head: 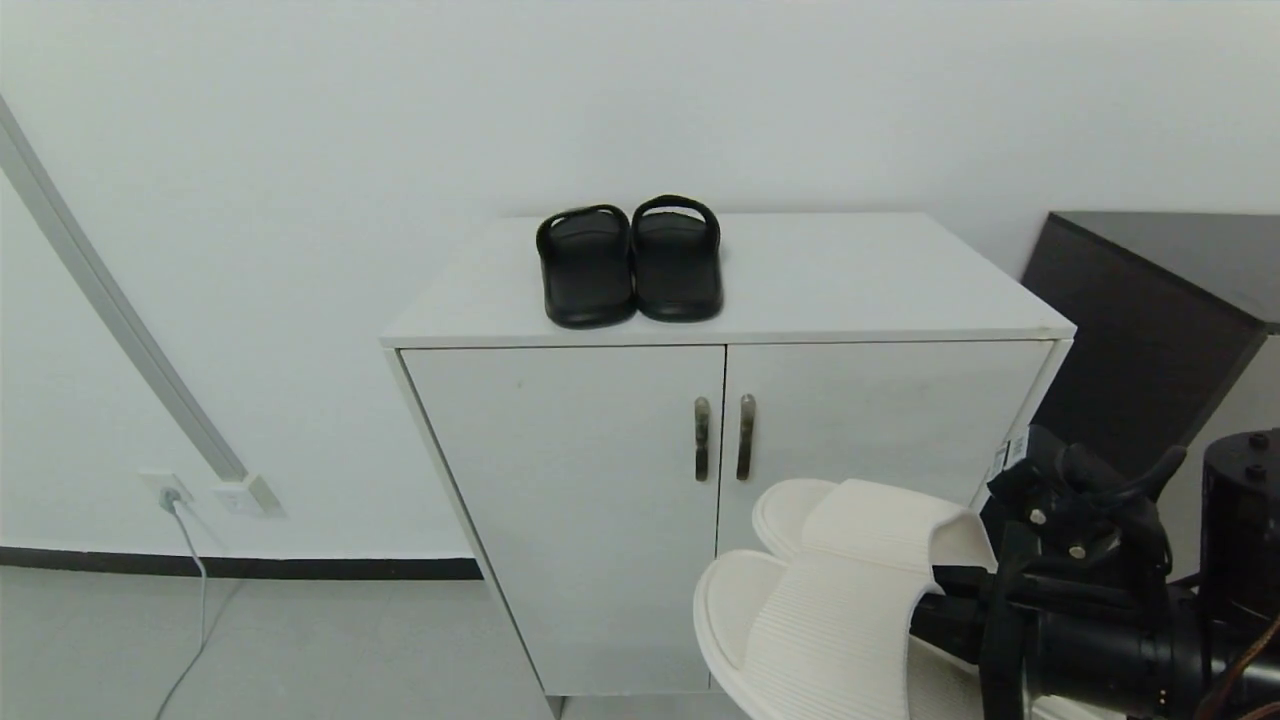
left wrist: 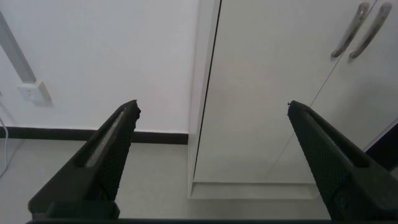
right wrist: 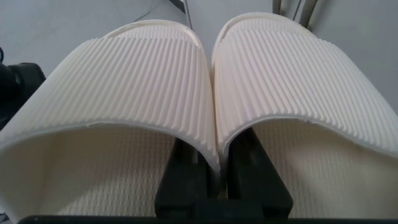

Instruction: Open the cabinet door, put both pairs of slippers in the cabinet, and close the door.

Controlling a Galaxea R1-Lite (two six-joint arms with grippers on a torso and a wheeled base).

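While clamped in the right claw (right wrist: 214, 183), ribbed cream slippers (head: 850, 590); left claw (left wrist: 212, 109) agape.

right arm (head: 1100, 640): black, thick cylindrical forearm with a ribbed collar | wrist: black bracket, silver screws (head: 1077, 551), looping black cables (head: 1140, 480), small white labels (head: 1010, 452) | rear: thin orange wire (head: 1250, 660) | left gripper (left wrist: 213, 107): two black tapering fingers (left wrist: 106, 155), finely textured inner faces
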